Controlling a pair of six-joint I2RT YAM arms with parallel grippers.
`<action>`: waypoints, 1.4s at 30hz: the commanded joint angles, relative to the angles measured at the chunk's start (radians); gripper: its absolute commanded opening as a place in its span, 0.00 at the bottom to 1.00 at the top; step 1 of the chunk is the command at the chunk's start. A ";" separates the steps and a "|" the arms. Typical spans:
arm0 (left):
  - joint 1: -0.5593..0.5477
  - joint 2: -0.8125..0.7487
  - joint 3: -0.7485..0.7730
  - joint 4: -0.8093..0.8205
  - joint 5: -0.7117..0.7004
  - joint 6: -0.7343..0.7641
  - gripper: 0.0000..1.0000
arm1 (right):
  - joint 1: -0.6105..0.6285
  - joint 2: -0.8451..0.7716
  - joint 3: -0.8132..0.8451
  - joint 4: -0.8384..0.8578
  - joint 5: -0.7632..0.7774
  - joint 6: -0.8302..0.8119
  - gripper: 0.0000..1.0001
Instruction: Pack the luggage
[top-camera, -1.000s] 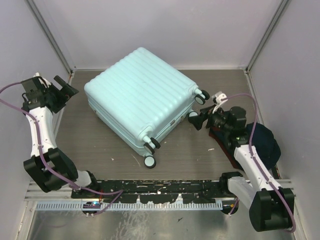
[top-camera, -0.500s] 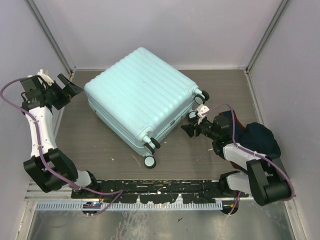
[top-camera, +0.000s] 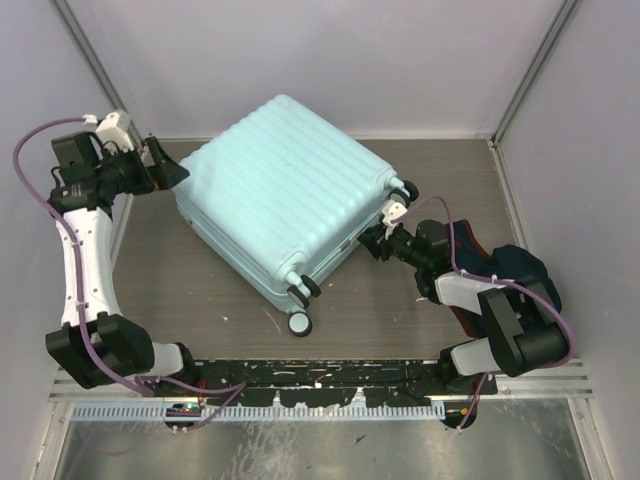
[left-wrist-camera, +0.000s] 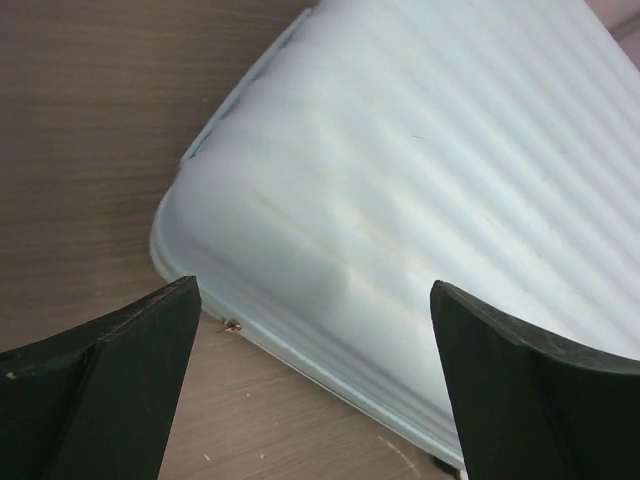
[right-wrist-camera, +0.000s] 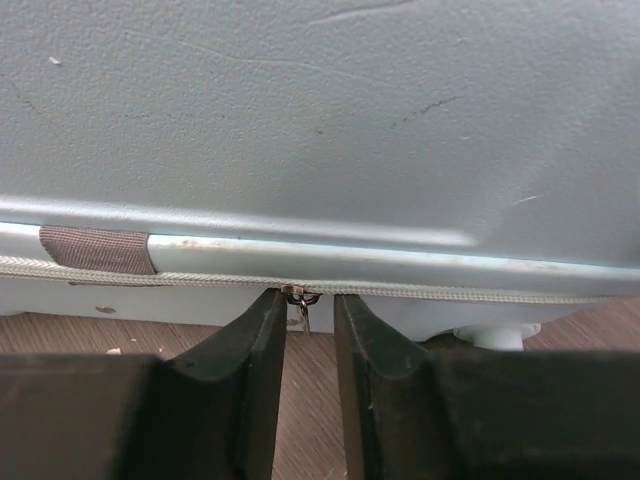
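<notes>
The luggage (top-camera: 275, 190) lies closed and flat on the table, a pale mint ribbed shell with dark wheels (top-camera: 300, 322) toward me. My left gripper (top-camera: 170, 165) hovers at its far-left corner, jaws wide open with the shell (left-wrist-camera: 420, 180) and bare table between the fingers (left-wrist-camera: 110, 390). My right gripper (top-camera: 372, 243) is pressed to the luggage's right side seam (right-wrist-camera: 320, 120). Its fingers (right-wrist-camera: 250, 360) stand a narrow gap apart on either side of the small metal zipper pull (right-wrist-camera: 303, 306), which hangs from the zipper line near the left finger.
A pile of dark navy clothing (top-camera: 520, 275) lies at the right edge beside my right arm, with something dark red (top-camera: 452, 300) under it. Grey enclosure walls (top-camera: 560, 130) close in the left, back and right. The arm bases stand on the black rail (top-camera: 320, 375) in front.
My right gripper has moved left to the luggage's side seam and narrowed its jaws around the zipper pull. My left gripper has swung right to the luggage's far-left corner, still open.
</notes>
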 joint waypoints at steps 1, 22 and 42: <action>-0.146 -0.032 0.140 -0.106 0.088 0.254 0.98 | 0.028 0.015 0.058 0.089 -0.010 -0.024 0.23; -1.131 0.166 0.417 -0.886 0.027 1.136 0.98 | 0.028 -0.034 0.104 -0.077 0.082 -0.024 0.01; -1.325 0.340 0.478 -0.992 -0.166 1.279 0.98 | 0.029 -0.022 0.125 -0.096 0.101 -0.055 0.01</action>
